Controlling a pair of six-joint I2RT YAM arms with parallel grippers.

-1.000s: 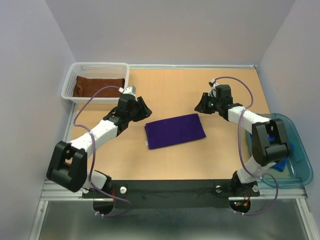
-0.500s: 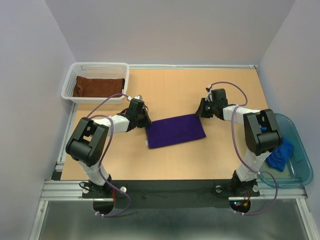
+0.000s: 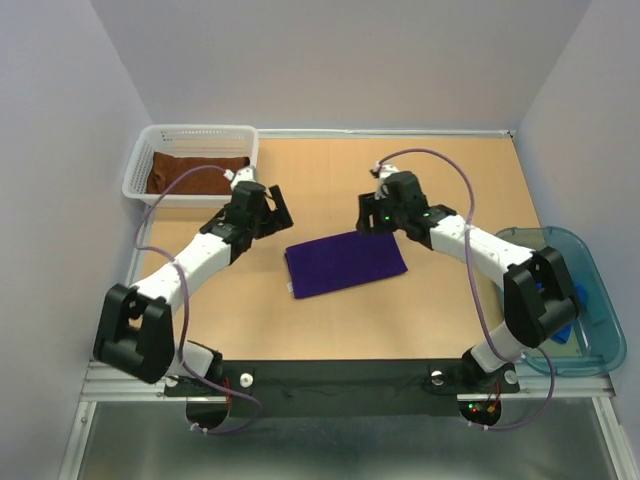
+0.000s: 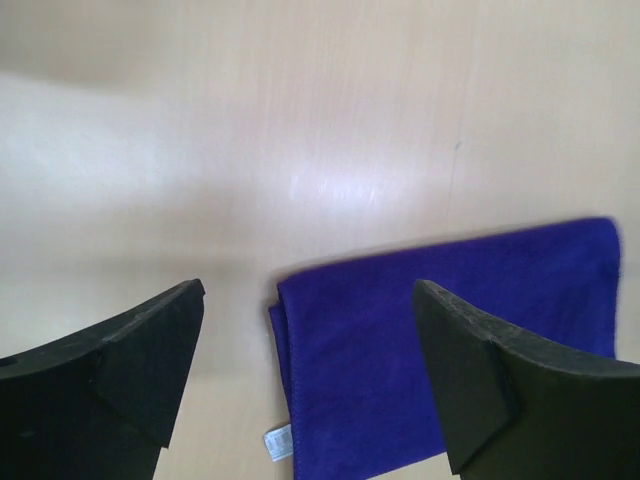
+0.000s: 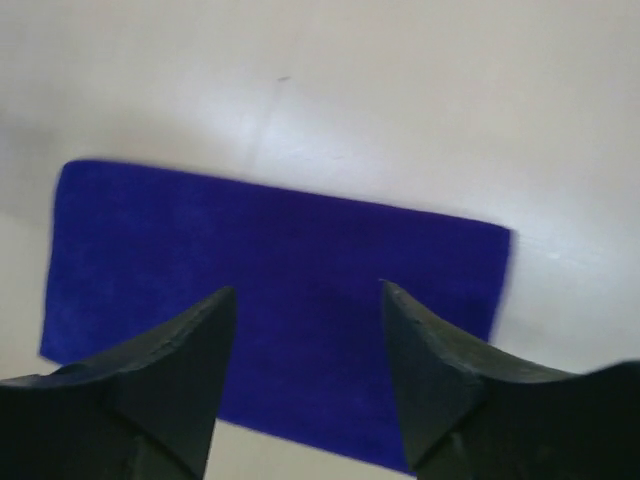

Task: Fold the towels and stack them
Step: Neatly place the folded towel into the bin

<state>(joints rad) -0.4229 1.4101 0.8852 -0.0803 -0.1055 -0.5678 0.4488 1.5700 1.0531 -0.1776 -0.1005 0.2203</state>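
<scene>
A dark purple towel (image 3: 345,263) lies folded flat in the middle of the table, with a small white label (image 4: 278,440) at its left edge. My left gripper (image 3: 268,210) hangs open just off the towel's far-left corner, and the towel (image 4: 450,340) shows between and below its fingers (image 4: 130,360). My right gripper (image 3: 376,214) hovers open over the towel's far-right edge (image 5: 270,290), holding nothing. A rust-brown towel (image 3: 195,172) lies folded in the white basket (image 3: 140,160). A bright blue towel (image 3: 566,328) sits crumpled in the blue tub, mostly hidden behind my right arm.
The white basket stands at the table's far-left corner. A translucent blue tub (image 3: 603,310) sits off the table's right edge beside my right arm's base. Bare wooden tabletop (image 3: 330,175) surrounds the purple towel.
Both grippers came off the purple towel's ends and opened. The right gripper shifted left over the towel's far edge. The towel slid slightly left.
</scene>
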